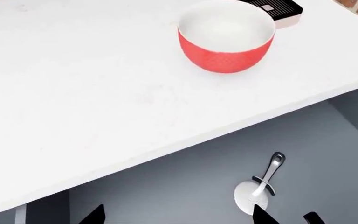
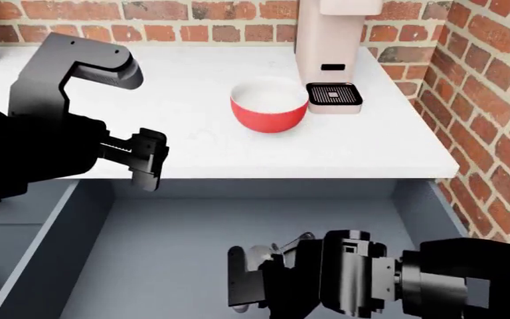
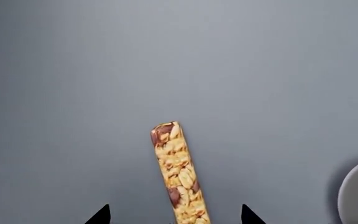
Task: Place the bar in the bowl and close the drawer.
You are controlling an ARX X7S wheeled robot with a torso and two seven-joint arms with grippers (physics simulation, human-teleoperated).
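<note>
The tan, grainy bar (image 3: 179, 175) lies flat on the floor of the open blue-grey drawer (image 3: 229, 70). My right gripper (image 3: 175, 215) is open just above it, with one dark fingertip on each side of the bar and clear of it. In the head view my right gripper (image 2: 246, 286) hides the bar inside the drawer (image 2: 167, 246). The red bowl (image 2: 270, 106), white inside, stands upright and empty on the white counter (image 2: 149, 86). My left gripper (image 2: 151, 161) hovers open over the counter's front edge, holding nothing. Its wrist view shows the bowl (image 1: 225, 39) and the drawer floor (image 1: 185, 186).
A silver round-headed utensil (image 1: 260, 186) lies in the drawer near the right gripper. A pale coffee machine (image 2: 331, 53) stands on the counter right beside the bowl. Brick walls close off the back and right side (image 2: 494, 133).
</note>
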